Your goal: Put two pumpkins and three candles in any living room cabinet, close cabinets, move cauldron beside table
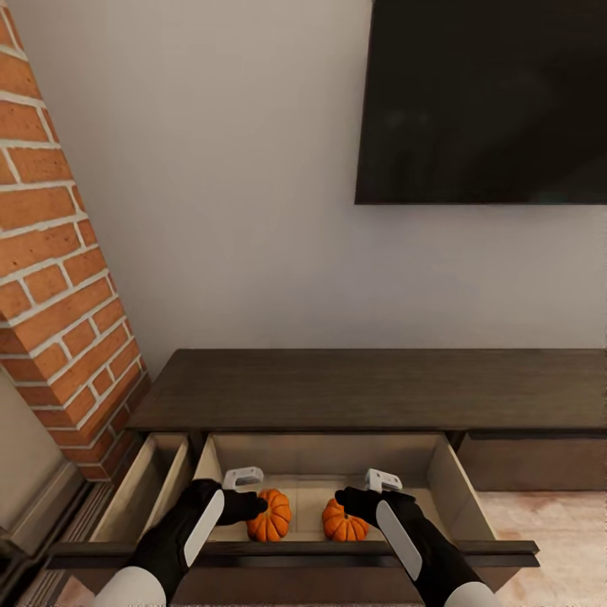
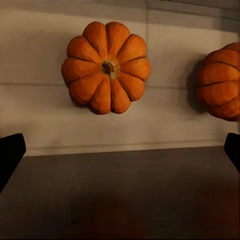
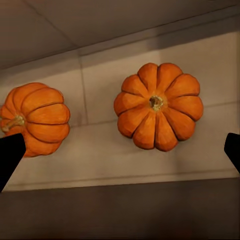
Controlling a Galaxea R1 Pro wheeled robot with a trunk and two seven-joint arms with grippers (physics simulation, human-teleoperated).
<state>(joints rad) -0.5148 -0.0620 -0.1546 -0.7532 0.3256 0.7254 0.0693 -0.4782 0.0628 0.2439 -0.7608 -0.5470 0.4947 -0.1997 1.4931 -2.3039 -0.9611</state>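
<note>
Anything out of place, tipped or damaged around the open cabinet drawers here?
Nothing stands out. Both pumpkins sit upright and intact on the floor of the cabinet's wide open drawer, stems up, apart from each other. The left gripper and right gripper hover open above them, holding nothing.

Both grippers hang over the open drawer (image 1: 438,472) of the cabinet (image 1: 371,388), fingers spread wide. Below the left gripper (image 2: 120,150) fingers sits one pumpkin (image 2: 106,67), untouched — clear air all round it. Below the right gripper (image 3: 120,150) fingers sits the other pumpkin (image 3: 158,106), likewise free. The drawer front (image 1: 295,552) lies nearest the fingertips — a dark edge to clear.
</note>
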